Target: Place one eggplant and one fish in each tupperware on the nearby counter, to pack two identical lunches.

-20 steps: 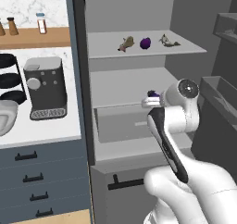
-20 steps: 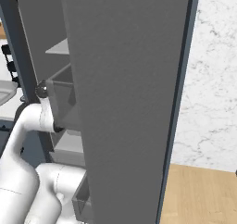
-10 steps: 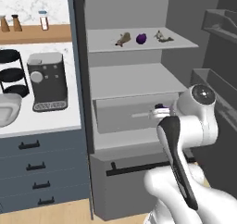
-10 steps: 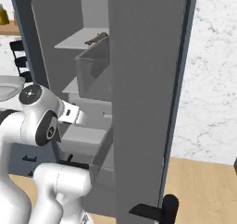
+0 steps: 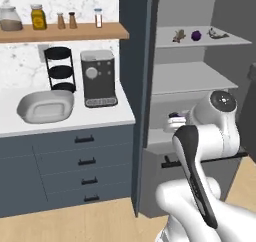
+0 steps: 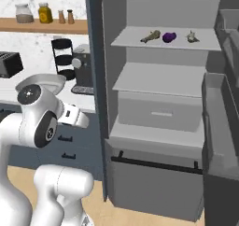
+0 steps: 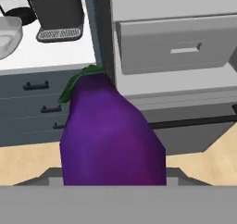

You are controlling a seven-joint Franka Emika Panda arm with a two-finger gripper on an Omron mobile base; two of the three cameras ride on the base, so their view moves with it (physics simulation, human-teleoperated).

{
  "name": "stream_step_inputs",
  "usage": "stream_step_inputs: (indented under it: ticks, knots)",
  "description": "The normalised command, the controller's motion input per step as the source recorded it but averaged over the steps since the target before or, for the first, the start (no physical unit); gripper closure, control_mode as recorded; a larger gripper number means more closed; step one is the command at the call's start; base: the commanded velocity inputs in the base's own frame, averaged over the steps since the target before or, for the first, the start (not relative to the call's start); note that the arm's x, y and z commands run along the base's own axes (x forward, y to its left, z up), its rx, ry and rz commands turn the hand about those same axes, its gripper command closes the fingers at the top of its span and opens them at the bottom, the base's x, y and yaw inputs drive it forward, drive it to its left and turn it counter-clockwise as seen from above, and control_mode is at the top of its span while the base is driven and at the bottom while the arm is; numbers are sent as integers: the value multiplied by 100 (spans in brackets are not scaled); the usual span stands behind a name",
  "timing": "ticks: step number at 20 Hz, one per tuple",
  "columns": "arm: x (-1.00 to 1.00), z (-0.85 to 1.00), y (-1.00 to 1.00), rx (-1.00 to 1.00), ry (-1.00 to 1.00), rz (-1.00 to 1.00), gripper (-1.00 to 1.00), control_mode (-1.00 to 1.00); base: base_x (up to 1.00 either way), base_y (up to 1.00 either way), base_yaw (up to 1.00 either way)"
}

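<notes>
Eggplant on its way to the lunch box

The pincer (image 7: 113,183) is closed on one eggplant (image 7: 109,135), held up so it can be carried to the counter (image 5: 65,123) at 9 o'clock. Another eggplant (image 6: 169,37) and two fish (image 6: 150,36) wait on the top fridge shelf (image 6: 163,44). The pincer tips hide behind the eggplant.

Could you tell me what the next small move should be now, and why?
Probably swing the arm left toward the tupperware on the counter. The hand view shows an eggplant held in the gripper, already out of the open fridge, and the container looks empty.
</notes>
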Motion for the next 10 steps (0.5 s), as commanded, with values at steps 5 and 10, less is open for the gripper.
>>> stream_step_inputs:
  ticks: [5,10]
  knots:
    - [0,0,0,0,0,0,100,100,15,100,0]
    - [0,0,0,0,0,0,100,100,63,100,0]
